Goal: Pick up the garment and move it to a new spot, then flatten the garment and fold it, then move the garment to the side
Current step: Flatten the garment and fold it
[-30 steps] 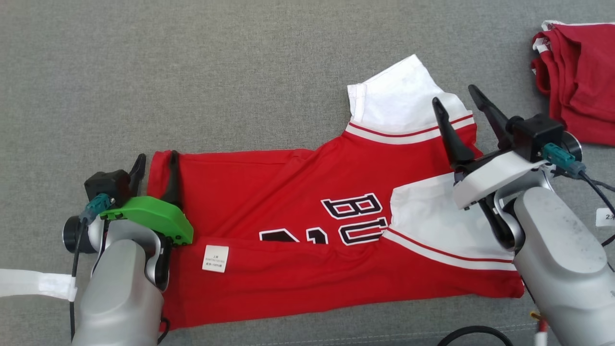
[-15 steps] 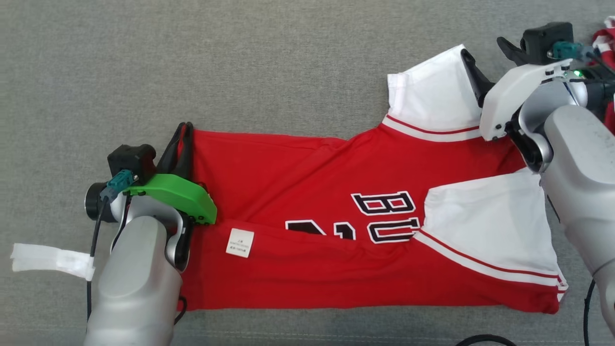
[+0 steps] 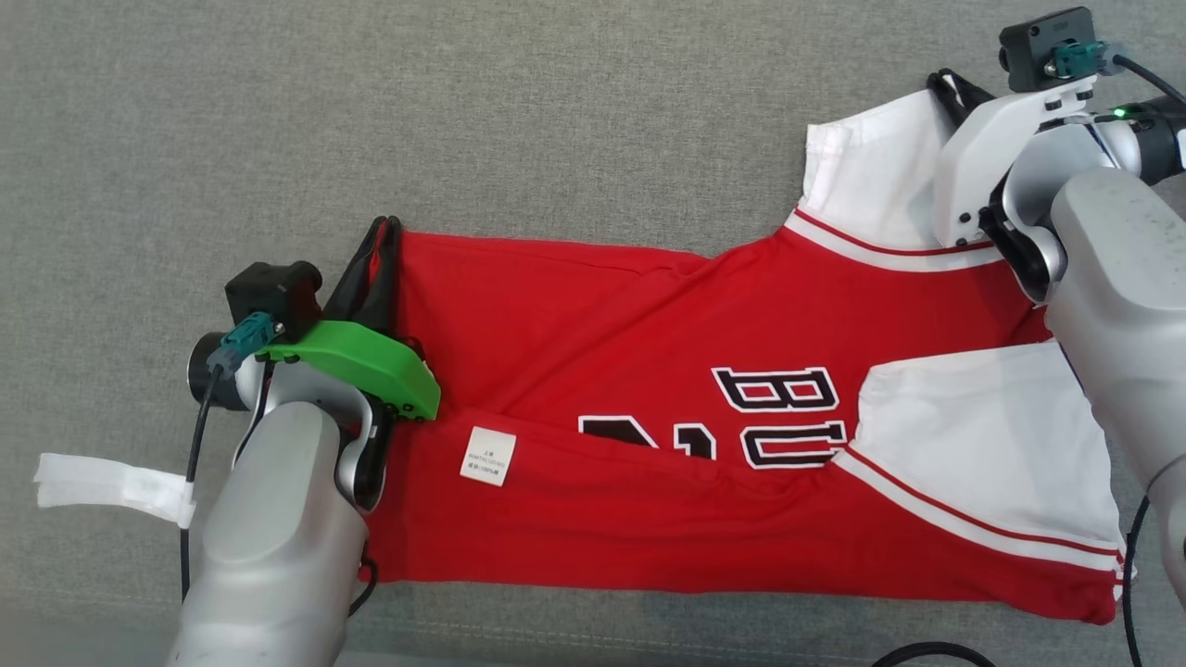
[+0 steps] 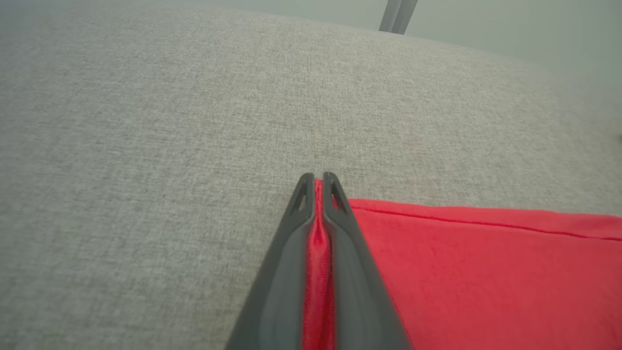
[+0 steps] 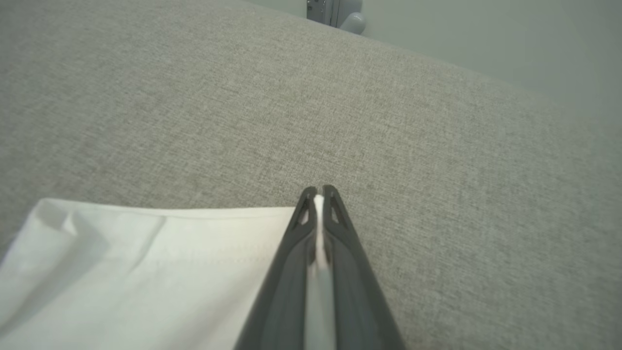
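Your red-and-white fabric jersey [image 3: 649, 371] stretches left to right across the frame. The left gripper [image 3: 382, 236] pinches its red upper-left corner, and the right gripper [image 3: 947, 88] pinches the white sleeve [image 3: 871, 176] at upper right.

I seem to be in a lab or test room: a broad grey woven work surface [image 3: 556, 111] spreads under me, a bare pale wall [image 5: 486, 29] runs along the top of both wrist views, and an exposed cable [image 3: 192, 454] with white tape [image 3: 102, 482] hangs lower left.
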You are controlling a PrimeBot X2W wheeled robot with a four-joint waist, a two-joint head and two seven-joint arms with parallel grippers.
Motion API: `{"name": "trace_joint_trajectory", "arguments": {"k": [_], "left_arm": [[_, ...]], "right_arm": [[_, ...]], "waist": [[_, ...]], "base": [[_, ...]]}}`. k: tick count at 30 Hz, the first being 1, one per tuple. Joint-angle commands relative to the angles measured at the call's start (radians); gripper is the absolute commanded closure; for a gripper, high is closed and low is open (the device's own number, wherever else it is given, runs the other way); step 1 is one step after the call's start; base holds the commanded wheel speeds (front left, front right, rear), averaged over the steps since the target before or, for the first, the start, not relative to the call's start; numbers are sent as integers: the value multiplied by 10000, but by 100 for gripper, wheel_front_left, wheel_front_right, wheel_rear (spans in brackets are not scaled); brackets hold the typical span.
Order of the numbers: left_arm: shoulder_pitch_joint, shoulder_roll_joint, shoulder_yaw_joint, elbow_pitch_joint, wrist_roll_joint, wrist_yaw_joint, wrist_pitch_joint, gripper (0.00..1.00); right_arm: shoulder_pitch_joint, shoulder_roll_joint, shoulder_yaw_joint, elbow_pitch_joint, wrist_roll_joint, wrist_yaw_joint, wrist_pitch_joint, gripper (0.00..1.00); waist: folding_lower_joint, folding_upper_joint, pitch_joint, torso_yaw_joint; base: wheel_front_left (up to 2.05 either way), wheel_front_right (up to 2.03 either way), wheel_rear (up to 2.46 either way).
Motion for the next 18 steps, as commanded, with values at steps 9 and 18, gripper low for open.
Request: {"name": "trace_joint_trajectory", "arguments": {"k": [9,18], "left_arm": [[-315,51,382,31,387,-22,7,100],[643,373,459,-189,282,-22,7,100]], "right_arm": [[-432,41,-282,439,76,-21,-2150,100],[755,387,130,-76,1148,-21,-3082,100]], "waist": [[-1,0,-447,-377],[-1,0,-1873,-799]], "base": [[0,0,0],[0,0,0]]}}
